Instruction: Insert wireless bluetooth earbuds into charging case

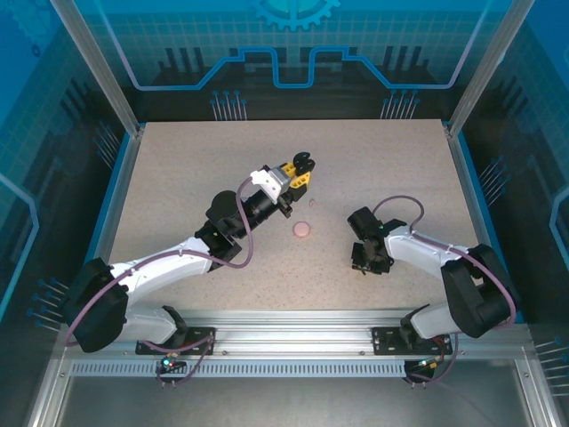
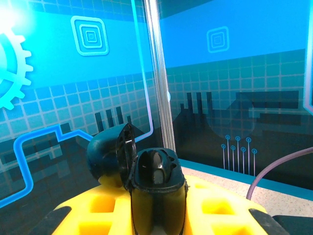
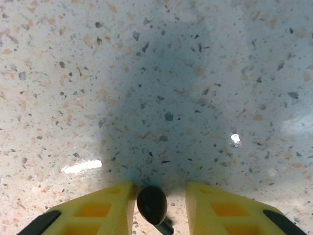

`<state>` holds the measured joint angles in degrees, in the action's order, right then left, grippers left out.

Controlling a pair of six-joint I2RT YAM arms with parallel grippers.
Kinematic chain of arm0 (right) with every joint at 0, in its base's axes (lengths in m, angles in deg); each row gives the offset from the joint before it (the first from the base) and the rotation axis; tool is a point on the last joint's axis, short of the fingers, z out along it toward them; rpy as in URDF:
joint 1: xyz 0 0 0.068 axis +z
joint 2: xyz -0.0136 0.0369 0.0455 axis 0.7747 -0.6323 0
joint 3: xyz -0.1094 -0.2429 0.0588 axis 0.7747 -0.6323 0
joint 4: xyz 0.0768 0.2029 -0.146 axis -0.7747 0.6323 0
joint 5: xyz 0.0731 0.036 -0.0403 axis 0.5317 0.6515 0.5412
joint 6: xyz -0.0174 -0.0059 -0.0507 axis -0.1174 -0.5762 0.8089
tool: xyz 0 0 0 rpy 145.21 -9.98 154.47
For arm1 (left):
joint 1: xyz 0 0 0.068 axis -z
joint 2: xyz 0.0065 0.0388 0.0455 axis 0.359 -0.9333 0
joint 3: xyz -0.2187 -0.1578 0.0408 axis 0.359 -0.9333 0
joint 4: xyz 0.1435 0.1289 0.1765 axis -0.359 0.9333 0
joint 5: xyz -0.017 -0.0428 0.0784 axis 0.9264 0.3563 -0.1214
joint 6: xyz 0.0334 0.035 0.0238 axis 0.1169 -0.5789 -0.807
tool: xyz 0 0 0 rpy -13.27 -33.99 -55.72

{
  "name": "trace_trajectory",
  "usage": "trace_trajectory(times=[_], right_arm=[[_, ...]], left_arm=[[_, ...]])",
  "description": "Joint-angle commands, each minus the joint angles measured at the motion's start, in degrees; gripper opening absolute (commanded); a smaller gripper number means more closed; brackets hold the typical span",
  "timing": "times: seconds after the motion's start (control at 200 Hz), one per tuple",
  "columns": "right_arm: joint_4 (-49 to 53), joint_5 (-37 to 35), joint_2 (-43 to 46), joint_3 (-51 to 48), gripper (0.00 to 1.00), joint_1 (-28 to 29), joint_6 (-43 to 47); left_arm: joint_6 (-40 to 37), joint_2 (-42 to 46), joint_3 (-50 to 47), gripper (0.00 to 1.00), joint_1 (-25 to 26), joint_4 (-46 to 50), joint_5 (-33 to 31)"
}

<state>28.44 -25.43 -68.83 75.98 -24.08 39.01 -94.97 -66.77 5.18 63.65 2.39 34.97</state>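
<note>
My left gripper is raised above the middle of the table and shut on a black charging case, held upright between the yellow fingers with its lid hinged open to the left. A dark glossy shape sits in its cavity; I cannot tell whether it is an earbud. My right gripper is down on the table. A black earbud lies between its fingers, against the left finger, with a gap to the right finger.
A round pale pink case lies on the speckled table between the two arms, with a tiny pale object just behind it. Blue and dark patterned enclosure walls and metal posts ring the table.
</note>
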Motion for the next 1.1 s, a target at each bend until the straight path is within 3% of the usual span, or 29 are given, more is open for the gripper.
trace_trajectory(times=[0.0,0.445,0.72,1.096], right_arm=[[0.34,-1.26,-2.0,1.53,0.31,0.7,1.25],[0.8,0.0,-3.3,2.76,0.23,0.81,2.41],[0.37,1.12,-2.35,2.54,0.12,0.97,2.58],[-0.56,4.51,8.55,6.03,0.12,0.58,1.81]], left_arm=[[0.91,1.3,-0.36,0.0,0.32,-2.22,0.47],[0.48,1.13,-0.32,0.0,0.28,-2.31,0.47],[0.62,1.21,-0.18,0.0,0.28,-2.28,0.47],[0.49,1.9,0.07,0.0,0.28,-1.92,1.08]])
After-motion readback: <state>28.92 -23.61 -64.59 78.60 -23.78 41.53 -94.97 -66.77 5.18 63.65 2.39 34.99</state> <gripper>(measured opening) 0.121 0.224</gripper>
